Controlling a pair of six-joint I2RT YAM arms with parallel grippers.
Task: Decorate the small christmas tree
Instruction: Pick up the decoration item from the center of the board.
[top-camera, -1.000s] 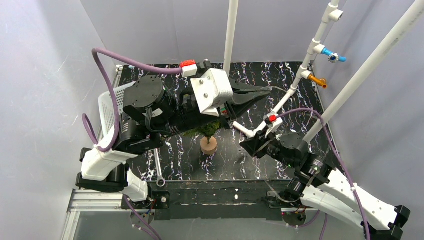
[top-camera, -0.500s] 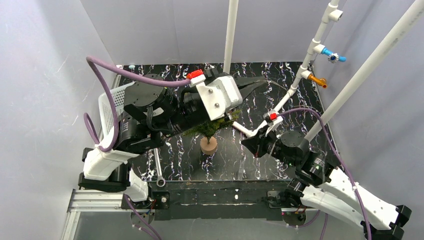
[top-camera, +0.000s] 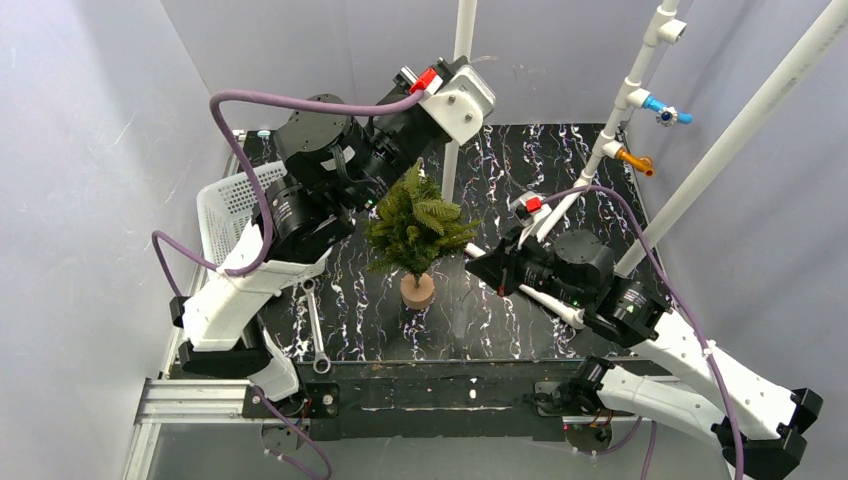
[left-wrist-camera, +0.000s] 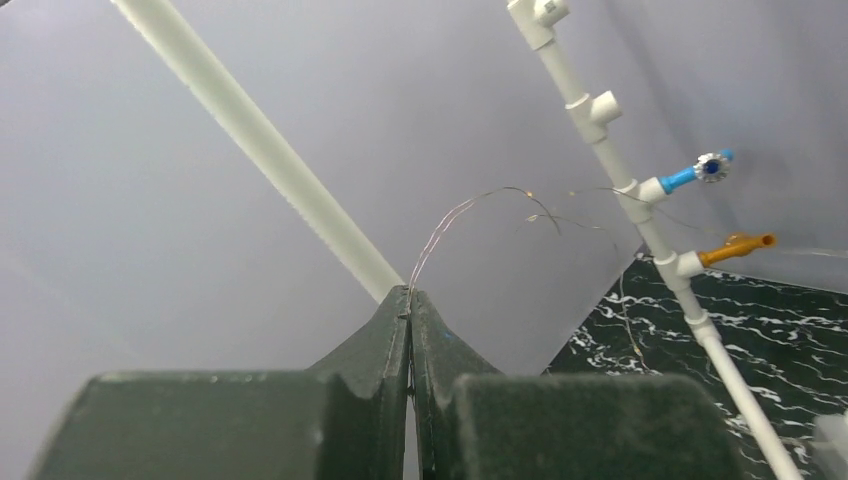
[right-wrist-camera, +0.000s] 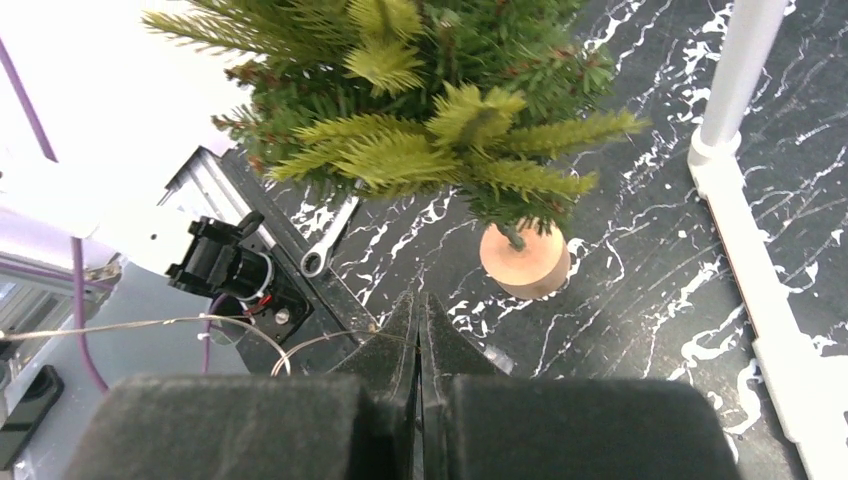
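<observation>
Christmas tree (top-camera: 417, 225) upright, long axis vertical, tip pointing up

Pale grey walls (top-camera: 90, 150) enclose a black marbled table (top-camera: 455, 330).

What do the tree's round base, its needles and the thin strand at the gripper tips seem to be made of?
Tree base: likely bare wood, matte tan, with a paler flat top.
Needles: probably plastic, green, stiff and regular in shape.
Strand: seems to be fine metal wire; it glints coppery and keeps its curves in the air.
</observation>
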